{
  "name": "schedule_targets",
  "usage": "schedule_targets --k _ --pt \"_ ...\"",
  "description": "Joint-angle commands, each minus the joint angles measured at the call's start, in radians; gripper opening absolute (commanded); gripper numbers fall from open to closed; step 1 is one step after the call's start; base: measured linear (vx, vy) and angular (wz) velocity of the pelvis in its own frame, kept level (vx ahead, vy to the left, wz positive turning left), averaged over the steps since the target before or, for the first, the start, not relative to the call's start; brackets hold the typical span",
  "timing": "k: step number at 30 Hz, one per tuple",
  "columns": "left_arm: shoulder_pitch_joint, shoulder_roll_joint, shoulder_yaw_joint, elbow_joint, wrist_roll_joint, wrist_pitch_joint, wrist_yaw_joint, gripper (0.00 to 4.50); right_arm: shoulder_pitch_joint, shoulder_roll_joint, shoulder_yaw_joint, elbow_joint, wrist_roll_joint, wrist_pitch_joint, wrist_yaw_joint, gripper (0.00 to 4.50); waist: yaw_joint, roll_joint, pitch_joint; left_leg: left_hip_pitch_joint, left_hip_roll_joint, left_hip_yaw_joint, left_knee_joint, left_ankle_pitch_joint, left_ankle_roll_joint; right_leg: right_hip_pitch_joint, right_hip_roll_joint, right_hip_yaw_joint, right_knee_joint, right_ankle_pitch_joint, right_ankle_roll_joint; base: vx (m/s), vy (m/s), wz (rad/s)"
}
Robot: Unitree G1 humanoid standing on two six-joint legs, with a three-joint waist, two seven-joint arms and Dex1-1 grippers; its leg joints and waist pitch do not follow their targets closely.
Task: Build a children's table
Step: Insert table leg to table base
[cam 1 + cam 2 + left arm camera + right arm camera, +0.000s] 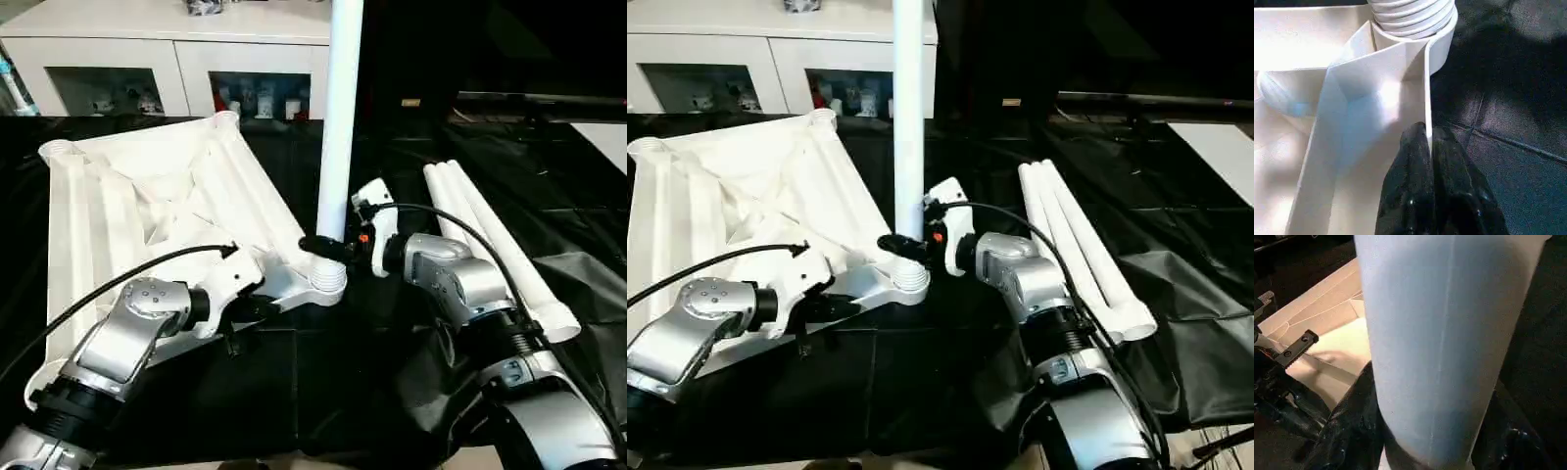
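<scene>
Table top (147, 196), white plastic, is seen upside-down on black-covered tabletop (323, 382), ribbed underside up, lying flat w/ near corner on the cloth. Round corner sockets visible at far-left (57, 150) and far-centre (226, 119) corners.

Left pincer (1428, 147) is clamped on the thin side wall of the table top, just beside the near corner socket (326, 281); both black fingers (1410, 186) pressed together w/ the wall edge pinched between. Silver left forearm (127, 338) runs up from lower left, black cable looped over it.

Ribbed socket at near corner carries one leg (338, 117), a long white tube, standing upright in it, top end cut off by frame edge. Seating depth can't be told.

Right pincer (325, 248) is closed around the lower part of this upright leg, just above the socket; black fingers (1347, 431) wrapped on both sides of the tube in right wrist view. Right wrist w/ white housing and orange spot sits just right of the leg.

Three more legs (490, 235) are lying side by side, touching, on the black cloth to the right, well apart from the table top, open tube ends toward the near side.

White cabinet (167, 49) w/ glass doors stands behind, small items inside.
</scene>
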Motion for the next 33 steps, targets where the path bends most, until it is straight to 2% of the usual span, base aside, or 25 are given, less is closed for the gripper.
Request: schedule_targets --k 1,3,7,8,10,11,14,15,17,18,19,20,21,22,24,25,28,33 --pt "-0.005 -0.013 -0.034 0.012 0.002 -0.011 -0.029 0.00 -0.005 0.004 -0.005 0.027 -0.004 -0.012 0.002 1.86 -0.003 0.010 -0.068 0.027 0.065 -0.024 -0.076 -0.187 -0.016 0.030 -0.093 0.052 -0.077 -0.117 -0.211 0.000 0.000 0.00" --pt "-0.010 -0.017 -0.033 0.018 0.001 -0.012 -0.028 0.00 0.002 0.005 -0.015 0.043 -0.002 -0.022 0.000 1.86 -0.004 0.007 -0.067 0.027 0.065 -0.023 -0.077 -0.198 -0.019 0.031 -0.093 0.053 -0.079 -0.125 -0.212 0.000 0.000 0.00" --pt "-0.023 -0.028 -0.028 0.035 0.003 -0.014 -0.019 0.00 0.024 0.011 -0.047 0.085 0.002 -0.052 -0.006 1.86 -0.004 0.012 -0.067 0.028 0.066 -0.025 -0.078 -0.220 -0.028 0.030 -0.093 0.052 -0.080 -0.131 -0.219 0.000 0.000 0.00" --pt "-0.023 -0.028 -0.028 0.035 0.003 -0.014 -0.019 0.00 0.024 0.011 -0.047 0.085 0.002 -0.052 -0.006 1.86 -0.004 0.016 -0.068 0.029 0.066 -0.026 -0.078 -0.226 -0.030 0.030 -0.094 0.052 -0.080 -0.134 -0.220 0.000 0.000 0.00" --pt "-0.031 -0.036 -0.022 0.047 0.003 -0.017 -0.010 0.00 0.043 0.014 -0.064 0.097 0.011 -0.064 -0.019 1.86 -0.003 0.015 -0.068 0.030 0.066 -0.026 -0.079 -0.239 -0.033 0.031 -0.095 0.053 -0.083 -0.142 -0.218 0.000 0.000 0.00" --pt "-0.040 -0.043 -0.017 0.059 0.003 -0.018 -0.007 0.00 0.060 0.019 -0.073 0.100 0.018 -0.078 -0.020 1.86 -0.002 0.020 -0.067 0.031 0.066 -0.026 -0.079 -0.244 -0.034 0.029 -0.095 0.054 -0.083 -0.144 -0.217 0.000 0.000 0.00" --pt "-0.048 -0.052 -0.011 0.073 0.005 -0.021 -0.002 0.00 0.094 0.033 -0.093 0.089 0.032 -0.103 -0.031 1.86 -0.001 0.019 -0.067 0.031 0.066 -0.027 -0.081 -0.257 -0.036 0.030 -0.095 0.053 -0.084 -0.155 -0.215 0.000 0.000 0.00" --pt "-0.052 -0.055 -0.010 0.081 0.006 -0.023 -0.001 0.00 0.106 0.040 -0.104 0.088 0.038 -0.120 -0.034 1.86 0.000 0.022 -0.067 0.032 0.067 -0.027 -0.081 -0.270 -0.037 0.028 -0.095 0.053 -0.087 -0.165 -0.212 0.000 0.000 0.00" --pt "-0.058 -0.060 -0.011 0.092 0.008 -0.027 0.001 0.00 0.125 0.048 -0.116 0.087 0.041 -0.145 -0.042 1.86 0.000 0.022 -0.068 0.031 0.066 -0.029 -0.083 -0.280 -0.037 0.029 -0.096 0.052 -0.088 -0.180 -0.210 0.000 0.000 0.00" --pt "-0.058 -0.061 -0.011 0.094 0.009 -0.027 0.002 0.00 0.129 0.050 -0.118 0.086 0.042 -0.152 -0.043 1.86 -0.001 0.026 -0.067 0.031 0.067 -0.029 -0.083 -0.292 -0.039 0.028 -0.097 0.053 -0.090 -0.201 -0.206 0.000 0.000 0.00" --pt "-0.062 -0.067 -0.012 0.102 0.011 -0.030 0.003 0.00 0.159 0.060 -0.130 0.080 0.044 -0.192 -0.048 1.86 0.000 0.033 -0.067 0.032 0.067 -0.031 -0.084 -0.304 -0.043 0.026 -0.099 0.053 -0.092 -0.219 -0.201 0.000 0.000 0.00" --pt "-0.062 -0.067 -0.012 0.102 0.011 -0.030 0.003 0.00 0.159 0.060 -0.130 0.080 0.044 -0.192 -0.048 1.86 0.000 0.031 -0.067 0.033 0.067 -0.030 -0.084 -0.310 -0.044 0.025 -0.098 0.054 -0.094 -0.226 -0.198 0.000 0.000 0.00" --pt "-0.065 -0.070 -0.013 0.108 0.013 -0.031 0.001 0.00 0.185 0.064 -0.134 0.072 0.040 -0.229 -0.050 1.86 -0.001 0.027 -0.068 0.033 0.067 -0.032 -0.085 -0.311 -0.042 0.027 -0.098 0.053 -0.094 -0.230 -0.197 0.000 0.000 0.00" --pt "-0.066 -0.070 -0.015 0.111 0.015 -0.032 -0.001 0.00 0.198 0.064 -0.129 0.065 0.032 -0.252 -0.050 1.86 0.001 0.035 -0.066 0.036 0.068 -0.031 -0.085 -0.323 -0.043 0.021 -0.097 0.055 -0.097 -0.233 -0.195 0.000 0.000 0.00" --pt "-0.067 -0.069 -0.017 0.113 0.016 -0.033 -0.004 0.00 0.209 0.062 -0.122 0.059 0.022 -0.273 -0.050 1.86 -0.001 0.033 -0.068 0.032 0.067 -0.032 -0.086 -0.324 -0.042 0.025 -0.097 0.054 -0.095 -0.233 -0.194 0.000 0.000 0.00" --pt "-0.070 -0.067 -0.019 0.119 0.020 -0.032 -0.010 0.00 0.231 0.060 -0.103 0.043 0.003 -0.307 -0.043 1.86 0.000 0.035 -0.068 0.032 0.067 -0.033 -0.087 -0.326 -0.040 0.025 -0.096 0.053 -0.096 -0.239 -0.193 0.000 0.000 0.00" --pt "-0.074 -0.060 -0.023 0.128 0.030 -0.032 -0.015 0.00 0.245 0.054 -0.066 0.036 -0.036 -0.344 -0.036 1.86 -0.002 0.034 -0.066 0.031 0.067 -0.034 -0.089 -0.335 -0.041 0.022 -0.096 0.053 -0.097 -0.254 -0.190 0.000 0.000 0.00" --pt "-0.074 -0.058 -0.024 0.135 0.038 -0.038 -0.015 0.00 0.244 0.052 -0.037 0.049 -0.072 -0.370 -0.028 1.86 -0.003 0.030 -0.064 0.033 0.069 -0.035 -0.091 -0.355 -0.038 0.019 -0.098 0.055 -0.100 -0.286 -0.187 0.000 0.000 0.00"
